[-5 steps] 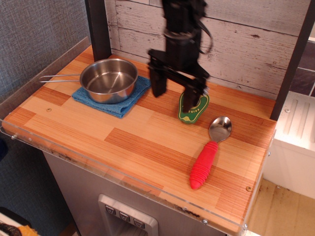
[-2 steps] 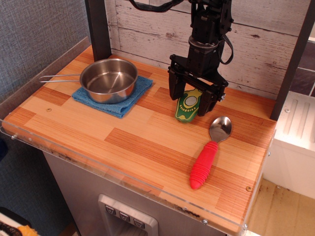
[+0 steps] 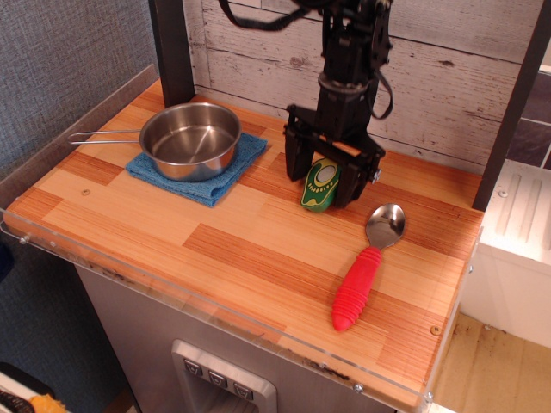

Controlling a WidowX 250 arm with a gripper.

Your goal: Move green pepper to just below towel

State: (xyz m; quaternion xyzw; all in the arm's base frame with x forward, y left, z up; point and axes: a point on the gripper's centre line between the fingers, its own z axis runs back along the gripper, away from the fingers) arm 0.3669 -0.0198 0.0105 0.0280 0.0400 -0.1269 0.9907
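— What is the gripper [image 3: 325,177] doing?

— It stands upright over the green pepper [image 3: 318,189], one finger on each side, both close against it. I cannot tell whether they are pinching it or only bracketing it.

— Anything different from a second ago?

— Yes. The arm has swung over towards 9 o'clock, and the pepper has come with it, a little nearer the towel [image 3: 219,185] and now standing more on end. That it travelled with the fingers suggests it is held or at least nudged along, so I judge the carry has barely started.

— Where is the pepper now?

— At the back of the table [image 3: 258,249], just beside the towel's right corner, apart from it. The pot [image 3: 190,140] sits on the towel at 9 o'clock. The spoon [image 3: 366,267] lies at 5 o'clock, well clear.

— What remains?

— The bare wood at the towel's near edge, about 8 o'clock from the pepper.
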